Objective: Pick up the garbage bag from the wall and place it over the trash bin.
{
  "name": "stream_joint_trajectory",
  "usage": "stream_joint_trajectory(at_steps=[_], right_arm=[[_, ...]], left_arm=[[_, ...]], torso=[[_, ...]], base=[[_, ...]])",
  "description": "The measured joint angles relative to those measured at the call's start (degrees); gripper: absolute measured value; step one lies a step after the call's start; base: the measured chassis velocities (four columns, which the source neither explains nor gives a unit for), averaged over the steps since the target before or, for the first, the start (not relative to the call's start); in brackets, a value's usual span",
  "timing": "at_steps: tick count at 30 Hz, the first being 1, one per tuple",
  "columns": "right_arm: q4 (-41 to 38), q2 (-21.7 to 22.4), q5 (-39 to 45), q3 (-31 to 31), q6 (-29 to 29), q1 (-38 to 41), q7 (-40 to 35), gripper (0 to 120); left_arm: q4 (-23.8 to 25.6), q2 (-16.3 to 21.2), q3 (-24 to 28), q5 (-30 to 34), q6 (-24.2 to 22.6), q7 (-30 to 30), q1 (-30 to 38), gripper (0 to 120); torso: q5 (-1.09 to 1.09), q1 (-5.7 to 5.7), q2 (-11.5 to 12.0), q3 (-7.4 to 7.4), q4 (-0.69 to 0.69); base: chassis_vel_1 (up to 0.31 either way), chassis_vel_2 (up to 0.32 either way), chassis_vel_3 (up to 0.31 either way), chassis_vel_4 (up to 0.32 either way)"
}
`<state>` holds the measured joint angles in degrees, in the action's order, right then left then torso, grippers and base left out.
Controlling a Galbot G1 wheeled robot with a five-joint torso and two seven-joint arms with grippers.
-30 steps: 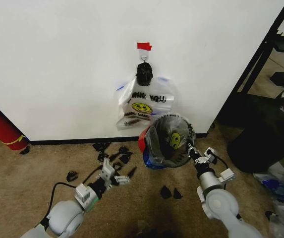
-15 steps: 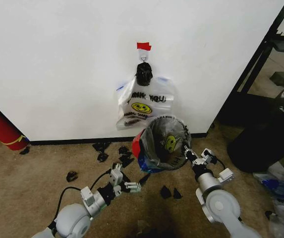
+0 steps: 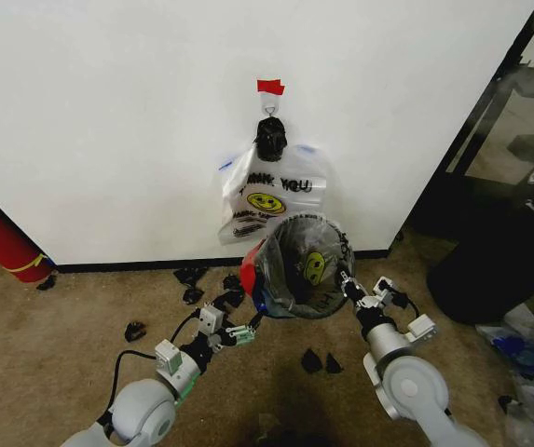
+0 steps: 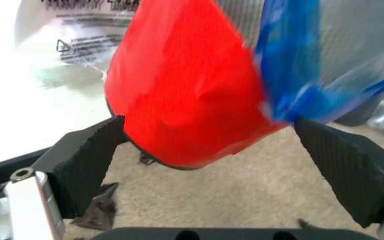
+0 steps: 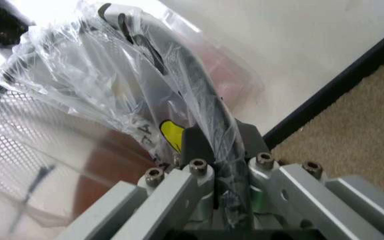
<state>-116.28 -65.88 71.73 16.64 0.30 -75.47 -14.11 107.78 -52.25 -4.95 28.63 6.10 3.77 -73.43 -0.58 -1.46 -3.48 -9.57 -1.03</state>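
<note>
Black-padded left gripper (image 3: 245, 328) spread wide, straddling red base of trash bin (image 3: 296, 268), pads just clear of it. One trash bin, tilted, held off carpet (image 3: 61, 326) below wall (image 3: 108, 112), lined with one garbage bag (image 3: 315, 267). Right gripper (image 3: 345, 284) pinched tight on bin rim and bag film together.

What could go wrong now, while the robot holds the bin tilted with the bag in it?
1. The right gripper is shut on the rim of the trash bin through the thin garbage bag; a pull may tear the plastic.
2. The bin is tilted and lifted by one rim grip, so it may swing or slip out.
3. The left gripper, open around the bin's red base, could push the bin into the other bag on the wall.
</note>
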Motion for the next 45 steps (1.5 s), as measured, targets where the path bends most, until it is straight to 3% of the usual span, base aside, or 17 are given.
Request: stream_joint_trajectory(at_steps=[6,16,22,27,31,35,42,45], right_arm=[[-2.52,0.07,0.33,-0.34,-2.19,-0.97,-2.59,0],[-3.30,0.06,0.89,0.10,-2.62,-0.53,-3.53,0],[-2.24,0.06,0.11,1.30,-1.60,-0.41,-2.94,0],[-1.63,0.16,-0.57,1.56,-1.22,-0.36,-2.54,0],[-1.78,0.13,-1.05,1.25,-1.21,-0.34,-2.51,0],[-2.36,0.16,-1.47,0.86,-1.19,-0.90,-2.41,0],[-3.64,0.19,-1.59,0.54,-1.18,-1.71,-2.33,0],[-4.24,0.19,-1.57,0.45,-1.19,-1.92,-2.46,0]], left_arm=[[-1.88,-0.33,0.00,-0.80,-0.38,-3.19,1.29,100],[-2.96,0.01,-1.12,-4.91,-0.78,-3.42,0.84,100],[0.56,1.58,-2.41,-5.84,-0.64,-1.81,-2.09,100],[4.50,2.27,-2.94,-3.46,1.95,6.64,-4.51,100],[6.00,1.72,-2.05,-2.03,1.85,7.19,-4.29,100],[7.82,1.19,-0.85,2.92,-2.04,2.09,-3.30,100],[7.42,0.47,0.06,4.63,-7.06,-5.48,-2.20,100],[6.48,0.35,0.07,3.72,-7.19,-5.80,-2.03,100]], torso=[[0.00,0.00,0.00,0.00,-0.01],[-0.01,0.00,0.01,0.00,-0.01],[0.00,0.00,0.01,0.00,0.00],[0.00,0.00,0.01,0.00,0.00],[0.00,0.00,0.01,0.00,0.00],[0.00,0.00,0.01,0.00,-0.01],[0.00,0.00,0.01,0.00,-0.01],[0.00,0.00,0.01,0.00,0.00]], base=[[0.000,0.000,0.000,0.000],[0.000,0.000,0.000,0.000],[0.000,0.000,0.000,0.000],[0.000,0.000,0.000,0.000],[0.000,0.000,0.000,0.000],[0.000,0.000,0.000,0.000],[0.000,0.000,0.000,0.000],[0.000,0.000,0.000,0.000]])
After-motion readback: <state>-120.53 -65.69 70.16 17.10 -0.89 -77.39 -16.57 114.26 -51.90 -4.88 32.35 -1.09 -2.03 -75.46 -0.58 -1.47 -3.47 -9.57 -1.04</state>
